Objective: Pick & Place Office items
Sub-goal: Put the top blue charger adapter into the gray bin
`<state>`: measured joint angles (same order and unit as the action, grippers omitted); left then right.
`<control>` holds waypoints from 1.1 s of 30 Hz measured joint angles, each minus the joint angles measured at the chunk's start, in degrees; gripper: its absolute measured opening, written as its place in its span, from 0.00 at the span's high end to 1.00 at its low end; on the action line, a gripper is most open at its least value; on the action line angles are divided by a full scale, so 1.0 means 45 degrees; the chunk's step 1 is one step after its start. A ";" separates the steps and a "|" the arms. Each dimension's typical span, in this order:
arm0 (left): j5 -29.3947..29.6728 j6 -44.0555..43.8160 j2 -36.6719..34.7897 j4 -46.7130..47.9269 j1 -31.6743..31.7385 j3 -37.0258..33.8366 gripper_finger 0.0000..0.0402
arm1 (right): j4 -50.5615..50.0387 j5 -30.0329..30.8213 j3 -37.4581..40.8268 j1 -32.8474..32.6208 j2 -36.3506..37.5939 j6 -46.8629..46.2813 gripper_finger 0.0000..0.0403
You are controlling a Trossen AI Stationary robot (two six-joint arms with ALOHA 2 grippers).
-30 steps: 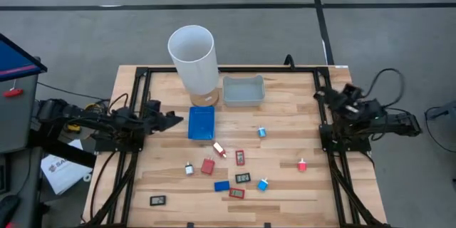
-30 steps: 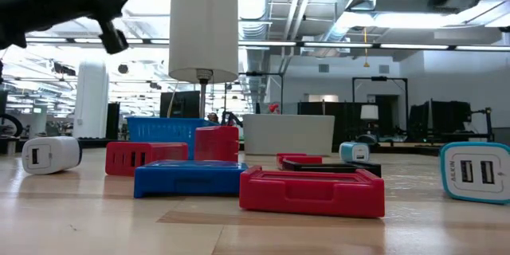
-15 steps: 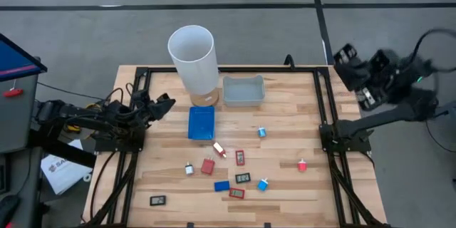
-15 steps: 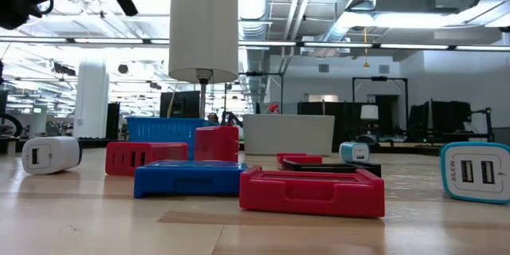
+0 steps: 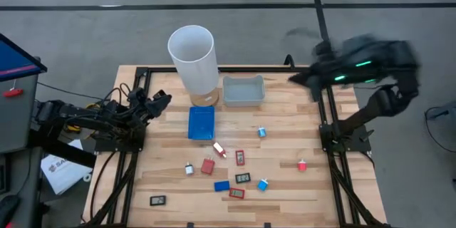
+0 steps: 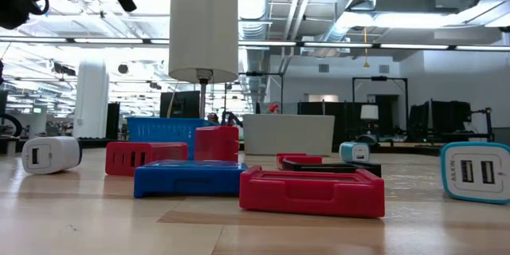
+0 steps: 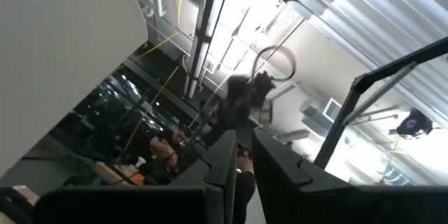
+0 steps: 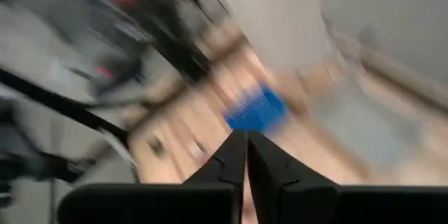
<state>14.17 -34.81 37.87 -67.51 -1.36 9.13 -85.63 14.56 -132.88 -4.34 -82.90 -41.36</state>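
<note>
Office items (image 5: 235, 172) are scattered at 6 o'clock on the surface (image 5: 299, 135), none held. Left gripper (image 5: 162, 100) at 9 o'clock, right gripper (image 5: 298, 78) at 2 o'clock: both jaws nearly closed, empty. Risk: the white cylinder (image 5: 194, 60) could be clipped if approached with jaws unopened

The office items (image 5: 226, 162) lie scattered flat across the lower middle of the high view — small red, blue, black and white pieces, most clustered together, one black piece (image 5: 157, 200) apart at lower left.
</note>
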 joint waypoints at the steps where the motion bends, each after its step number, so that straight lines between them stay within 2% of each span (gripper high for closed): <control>1: 0.0104 0.0016 -0.0006 -0.0008 0.0005 0.0000 0.89 | -0.0680 -0.0053 0.0344 0.0029 -0.0138 -0.0607 0.95; 2: 0.0196 0.0029 -0.0023 -0.0078 0.0031 0.0000 0.89 | -0.1138 -0.0103 0.0702 0.0028 -0.0261 -0.1165 0.92; 6: 0.0250 0.0559 -0.0177 -0.0590 0.0265 0.0000 0.89 | -0.0397 -0.0401 0.2910 -0.0132 -0.0144 -0.2508 0.78; 9: 0.0262 0.1143 -0.0366 -0.1146 0.0482 0.0006 0.89 | -0.1055 -0.0376 0.4519 -0.0142 -0.0091 -0.4155 0.67; 12: 0.0292 0.1462 -0.0667 -0.1208 0.0609 0.0019 0.89 | -0.0804 -0.0157 0.6161 -0.0224 0.0064 -0.5860 0.54; 18: 0.0232 0.1457 -0.1021 -0.0978 0.0704 0.0019 0.89 | 0.1913 0.0110 0.8817 -0.0562 -0.0043 -0.7343 0.34; 25: 0.0219 0.1405 -0.1013 -0.0891 0.0704 0.0019 0.89 | 0.3249 0.0118 1.0383 -0.0456 -0.1771 -0.8255 0.28; 33: 0.0219 0.1356 -0.1015 -0.0917 0.0704 0.0019 0.89 | 0.3857 -0.0351 1.0433 -0.0255 -0.4515 -0.8083 0.28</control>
<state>15.16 -28.71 33.30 -71.64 1.80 9.21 -68.27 12.98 -85.93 -5.48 -103.22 -77.73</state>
